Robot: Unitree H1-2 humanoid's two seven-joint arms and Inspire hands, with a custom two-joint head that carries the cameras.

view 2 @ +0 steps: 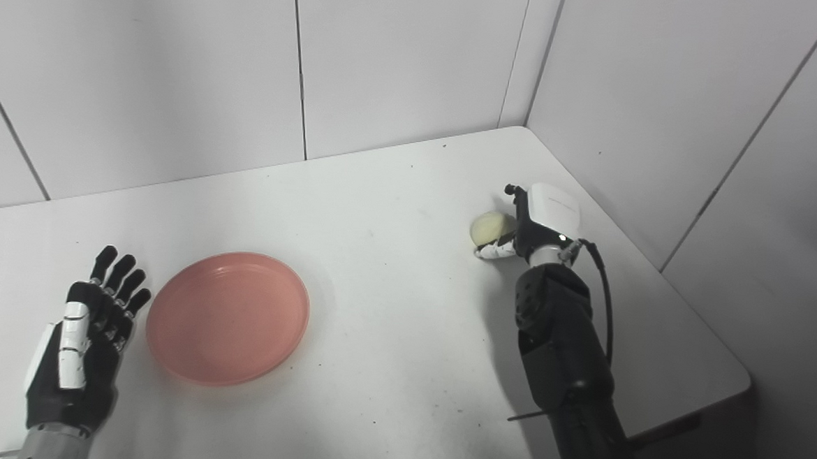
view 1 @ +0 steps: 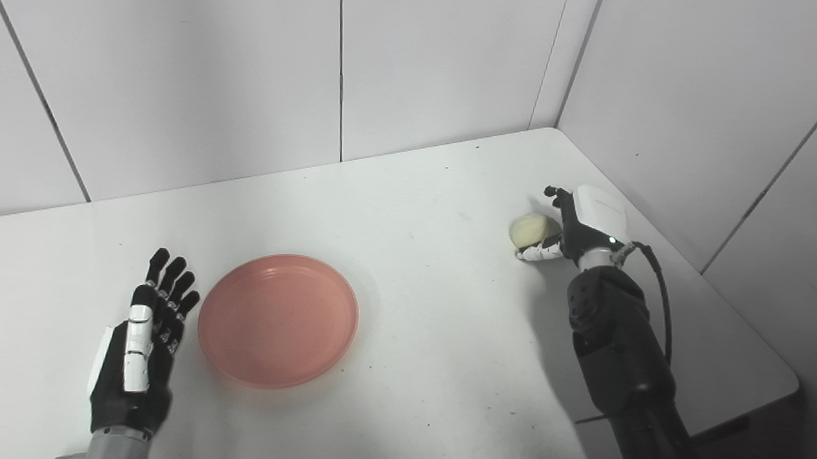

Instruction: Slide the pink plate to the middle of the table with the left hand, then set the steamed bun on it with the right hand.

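Observation:
The pink plate (view 1: 278,319) lies flat on the white table (view 1: 437,343), left of its middle. My left hand (view 1: 140,352) is held on edge just left of the plate, palm facing it and open, its fingers straight and a small gap from the rim. The pale round steamed bun (view 1: 533,230) sits on the table at the right, near the wall. My right hand (view 1: 576,224) is against the bun's right side. Its thumb lies along the bun's near side, and its fingers (view 1: 556,192) reach past the far side without closing on it.
White wall panels (view 1: 702,98) enclose the table at the back and right, close behind my right hand. The table's right corner and front edge (view 1: 778,389) lie beside my right forearm (view 1: 619,352). A black cable runs along that wrist.

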